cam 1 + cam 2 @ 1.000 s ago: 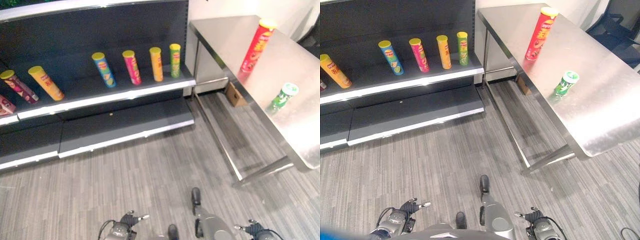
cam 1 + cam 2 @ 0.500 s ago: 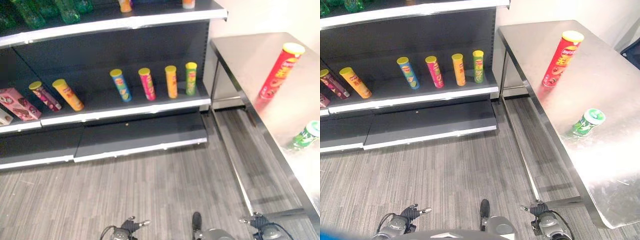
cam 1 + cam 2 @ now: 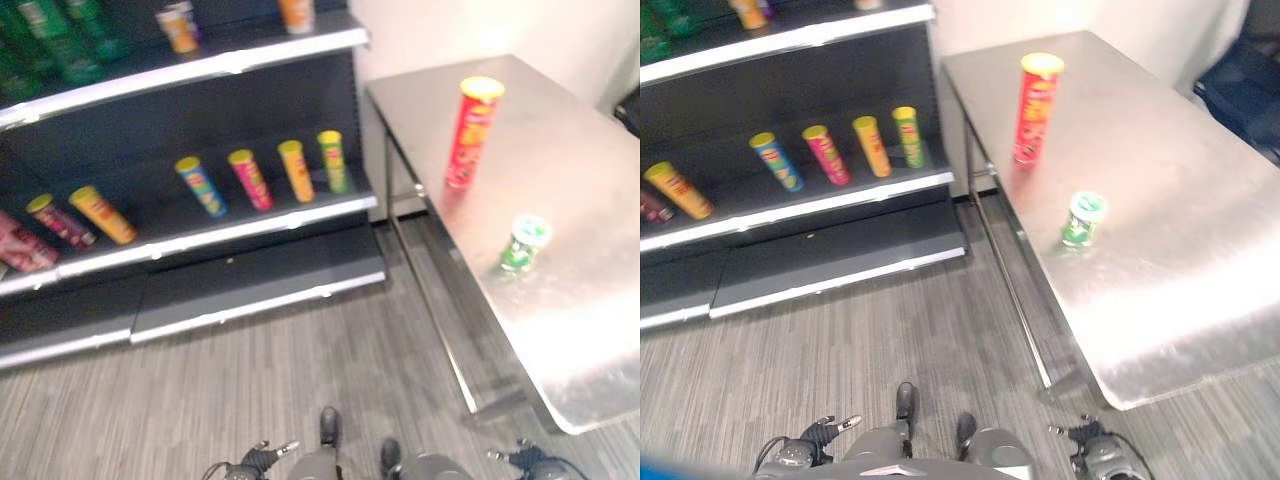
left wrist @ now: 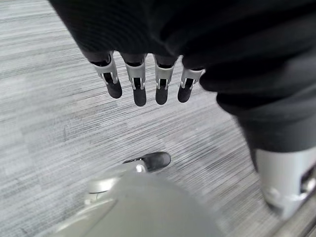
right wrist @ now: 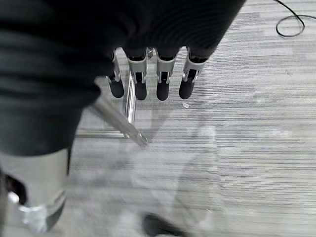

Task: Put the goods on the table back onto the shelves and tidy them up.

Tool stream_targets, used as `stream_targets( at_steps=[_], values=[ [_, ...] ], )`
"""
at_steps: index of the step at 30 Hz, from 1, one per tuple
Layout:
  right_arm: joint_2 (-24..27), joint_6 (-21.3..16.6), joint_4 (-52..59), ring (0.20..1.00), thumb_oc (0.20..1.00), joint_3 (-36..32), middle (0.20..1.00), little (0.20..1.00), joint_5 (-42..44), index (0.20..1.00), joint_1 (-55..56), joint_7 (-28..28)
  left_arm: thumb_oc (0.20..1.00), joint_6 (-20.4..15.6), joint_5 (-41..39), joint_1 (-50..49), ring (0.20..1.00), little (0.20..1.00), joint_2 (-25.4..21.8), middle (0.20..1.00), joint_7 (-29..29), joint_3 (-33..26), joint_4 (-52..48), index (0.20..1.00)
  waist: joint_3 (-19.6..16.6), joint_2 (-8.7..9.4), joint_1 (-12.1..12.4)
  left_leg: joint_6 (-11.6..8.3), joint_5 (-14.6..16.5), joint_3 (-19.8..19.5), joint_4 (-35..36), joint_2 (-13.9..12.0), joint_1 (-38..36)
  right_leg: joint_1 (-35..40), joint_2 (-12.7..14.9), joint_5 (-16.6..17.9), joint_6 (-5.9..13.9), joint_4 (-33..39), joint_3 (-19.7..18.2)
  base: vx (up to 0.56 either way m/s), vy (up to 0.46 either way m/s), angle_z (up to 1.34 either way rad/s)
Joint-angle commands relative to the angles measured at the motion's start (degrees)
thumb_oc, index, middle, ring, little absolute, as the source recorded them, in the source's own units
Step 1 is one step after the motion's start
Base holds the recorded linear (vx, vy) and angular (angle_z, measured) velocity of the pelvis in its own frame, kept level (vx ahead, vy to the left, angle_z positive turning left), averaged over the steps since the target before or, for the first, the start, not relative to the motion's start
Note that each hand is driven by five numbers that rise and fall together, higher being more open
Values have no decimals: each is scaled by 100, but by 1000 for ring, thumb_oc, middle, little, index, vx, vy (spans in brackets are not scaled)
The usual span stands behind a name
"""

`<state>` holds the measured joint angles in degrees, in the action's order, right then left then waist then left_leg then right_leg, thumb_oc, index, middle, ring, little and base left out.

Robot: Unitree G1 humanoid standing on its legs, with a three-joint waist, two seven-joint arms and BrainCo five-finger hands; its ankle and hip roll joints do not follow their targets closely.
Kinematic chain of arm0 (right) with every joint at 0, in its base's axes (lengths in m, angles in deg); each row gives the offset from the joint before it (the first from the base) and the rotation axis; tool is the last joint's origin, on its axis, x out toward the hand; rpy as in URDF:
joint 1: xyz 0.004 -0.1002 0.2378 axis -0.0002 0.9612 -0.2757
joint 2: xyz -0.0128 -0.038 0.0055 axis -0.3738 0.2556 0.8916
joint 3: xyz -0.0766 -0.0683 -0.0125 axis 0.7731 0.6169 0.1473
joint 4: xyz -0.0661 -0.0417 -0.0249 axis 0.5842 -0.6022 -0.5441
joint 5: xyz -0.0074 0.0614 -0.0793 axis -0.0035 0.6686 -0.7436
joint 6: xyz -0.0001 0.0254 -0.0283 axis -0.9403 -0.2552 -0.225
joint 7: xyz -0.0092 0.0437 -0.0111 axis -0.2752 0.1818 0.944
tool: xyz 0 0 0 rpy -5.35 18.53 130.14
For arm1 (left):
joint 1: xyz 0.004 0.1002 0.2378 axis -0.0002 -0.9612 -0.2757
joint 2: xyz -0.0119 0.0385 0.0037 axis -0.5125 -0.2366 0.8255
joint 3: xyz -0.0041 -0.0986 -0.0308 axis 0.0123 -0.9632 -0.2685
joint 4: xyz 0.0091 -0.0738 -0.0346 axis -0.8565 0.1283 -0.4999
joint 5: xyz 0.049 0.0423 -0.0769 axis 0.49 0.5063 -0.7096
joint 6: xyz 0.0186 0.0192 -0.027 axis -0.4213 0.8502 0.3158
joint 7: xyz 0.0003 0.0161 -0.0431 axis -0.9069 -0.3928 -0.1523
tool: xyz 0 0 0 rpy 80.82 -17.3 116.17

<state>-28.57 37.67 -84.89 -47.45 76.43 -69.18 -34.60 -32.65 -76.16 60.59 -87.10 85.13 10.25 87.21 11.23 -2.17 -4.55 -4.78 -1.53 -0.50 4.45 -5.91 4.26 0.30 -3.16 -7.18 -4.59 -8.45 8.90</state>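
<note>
Shifted, between the earlier pictures and now, the whole scene: camera swung, so table and shelves sit differently in view, yet goods unchanged in their places. Standing upright on the steel surface (image 3: 1160,260), toward its far end: tall red can (image 3: 1037,108). Nearer, and well apart from it: short green can (image 3: 1083,219), also upright, close to the surface edge facing the shelves.

On the middle shelf (image 3: 220,232), in a row near its table end: blue can (image 3: 199,186), pink can (image 3: 249,179), orange can (image 3: 295,170), green can (image 3: 333,161), all upright and spaced apart. Farther along the same shelf: yellow can (image 3: 102,214), dark red can (image 3: 60,220) and pink box (image 3: 18,254). On the top shelf (image 3: 200,70): green bottles (image 3: 55,40), plus two more containers, too blurred to name. Bottom shelf (image 3: 250,290) dark, with a pale front strip.

Left hand (image 4: 138,81) hanging low by the side above the grey striped floor (image 4: 44,113), fingers (image 4: 139,91) straight and relaxed, holding nothing. Right hand (image 5: 153,79) likewise hanging low, fingers (image 5: 163,84) straight, nothing in them, with a table leg (image 5: 129,106) just past the tips. Both hands also visible at the lower edge of the head views, left hand at lower left, right hand at lower right beside the table's near corner.
</note>
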Motion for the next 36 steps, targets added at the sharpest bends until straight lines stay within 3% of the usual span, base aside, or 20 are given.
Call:
stream_targets(
  at_steps=[1,7,16,18,19,21,23,26,27,31,33,35,36],
  values=[
    [-30,-56,8,1000,1000,20,1000,1000,-71,1000,-15,-42,1000,-113,-62,79,1000,1000,-234,1000,-51,30,-148,1000,-144,261,96,225,61,386,55,577,-625,946,288,-33,634,1345,-339,212,239,-1],
    [-185,-10,-47,1000,1000,68,1000,1000,-122,1000,-67,-3,1000,-108,-61,159,1000,1000,-335,1000,-74,18,-195,1000,-218,262,89,435,387,641,55,718,-819,929,494,25,833,1287,-449,134,201,-24],
    [-263,32,-100,1000,1000,49,1000,1000,-143,1000,-145,16,1000,-71,66,223,1000,1000,-462,1000,-103,2,-105,1000,-227,296,60,637,602,880,55,800,-847,574,640,50,1058,809,-562,52,158,-16],
    [-279,44,-129,1000,1000,36,1000,1000,-107,1000,-167,53,1000,-53,129,258,1000,1000,-500,1000,-77,15,-98,1000,-115,284,17,716,679,965,55,807,-937,121,658,15,1177,-168,-568,18,176,-20],
    [-279,44,-129,1000,1000,36,1000,1000,-107,1000,-168,53,1000,-53,129,258,1000,1000,-500,1000,-77,14,-98,1000,-117,286,21,717,679,969,55,809,-934,108,660,7,1177,-185,-573,-18,107,-25],
    [-269,80,-240,1000,1000,-18,1000,1000,-12,1000,-162,86,1000,-34,174,313,1000,1000,-537,1000,-66,61,-118,1000,60,290,-58,801,693,1050,55,831,-1020,-386,721,254,1218,-1116,-578,-43,101,-28],
    [-266,82,-330,1000,1000,-96,1000,1000,87,1000,-114,84,1000,-49,169,327,1000,1000,-548,1000,-28,91,-146,1000,102,275,-115,790,733,1110,55,823,-1052,-572,737,205,1186,-1376,-568,-4,74,-27],
    [-166,106,-594,1000,1000,-405,1000,1000,301,1000,-31,-31,1000,-72,127,383,1000,1000,-570,1000,-41,110,-165,1000,86,235,-195,747,774,1163,55,782,-1063,-548,678,152,1109,-799,-618,35,-2,-17],
    [-82,88,-701,1000,1000,-718,1000,1000,583,1000,20,-89,1000,-117,50,456,1000,1000,-632,1000,-45,87,-166,1000,83,275,-223,725,771,1181,55,791,-1027,-427,643,309,1132,73,-695,18,-55,-22],
    [139,115,-1088,1000,1000,-1241,1000,1000,898,1000,222,-178,1000,-137,-7,493,1000,1000,-700,1000,-66,11,-115,1000,29,356,-230,696,779,1254,55,763,-1051,-224,619,510,1183,637,-757,65,-90,-13],
    [795,136,-1623,1000,1000,-2116,1000,1000,1180,1000,516,-329,1000,-168,-15,520,1000,1000,-776,1000,-34,-15,-76,1000,-129,477,-266,630,810,1229,55,719,-1080,127,625,585,1182,1130,-642,132,-134,10],
    [799,134,-1626,1000,1000,-2119,1000,1000,1180,1000,516,-327,1000,-168,-15,521,1000,1000,-772,1000,-34,-13,-76,1000,-126,474,-268,630,811,1225,55,719,-1083,137,625,589,1182,1140,-638,48,-52,15],
    [1524,136,-1776,1000,1000,-2933,1000,1000,1511,1000,725,-506,1000,-166,38,518,1000,1000,-751,1000,-41,-5,-37,1000,-185,542,-313,578,818,1184,55,692,-1115,293,612,566,1184,1280,-550,104,-97,0]
  ],
)
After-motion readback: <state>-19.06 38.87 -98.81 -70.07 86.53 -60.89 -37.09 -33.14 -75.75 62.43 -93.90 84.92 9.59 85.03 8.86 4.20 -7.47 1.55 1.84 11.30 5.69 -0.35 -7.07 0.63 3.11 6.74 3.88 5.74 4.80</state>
